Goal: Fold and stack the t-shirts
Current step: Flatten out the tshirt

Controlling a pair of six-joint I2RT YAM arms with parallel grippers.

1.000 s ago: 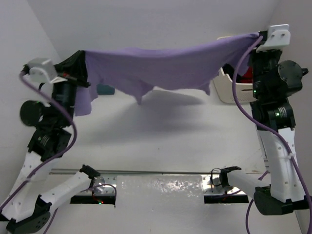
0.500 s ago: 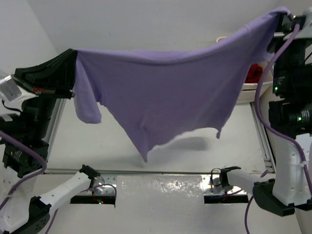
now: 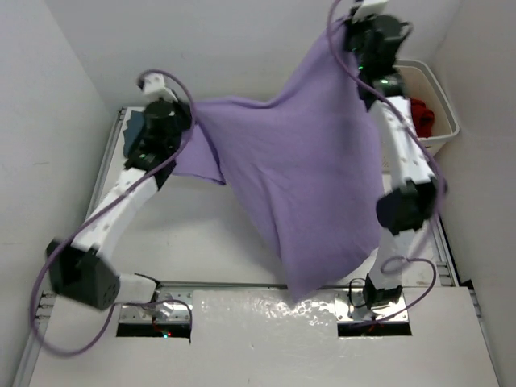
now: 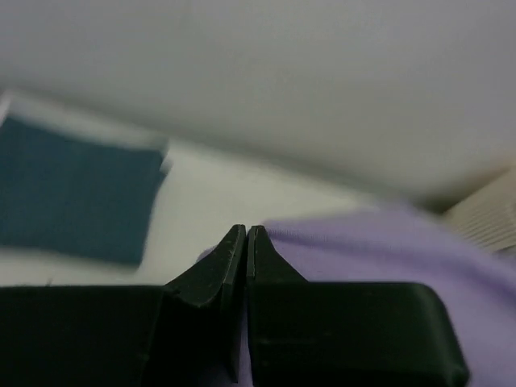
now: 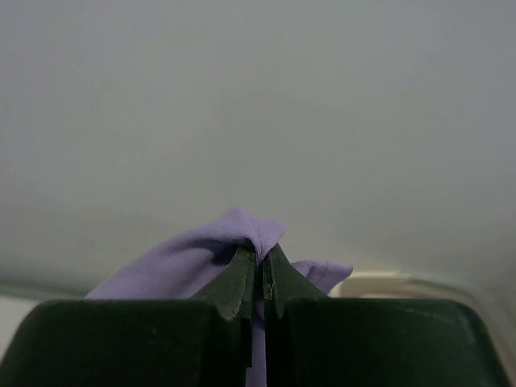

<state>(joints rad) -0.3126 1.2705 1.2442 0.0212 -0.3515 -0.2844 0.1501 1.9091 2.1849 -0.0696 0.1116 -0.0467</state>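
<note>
A lavender t-shirt hangs in the air between both arms, its long lower part drooping toward the near table edge. My left gripper is shut on one corner; in the left wrist view the jaws are pressed together with lavender cloth beside them. My right gripper holds the other corner higher up, and in its wrist view the gripper pinches a bunched fold of the lavender cloth. A folded teal-blue t-shirt lies at the far left. A red t-shirt sits in the basket.
The cream laundry basket stands at the far right by the wall; its rim shows in the right wrist view. White walls close in the left, far and right sides. A metal rail and base plates run along the near edge.
Both arms have swung out over the far part of the table with the lavender shirt. It was stretched wide between them; now the grippers are closer together and it hangs in a long drape.
</note>
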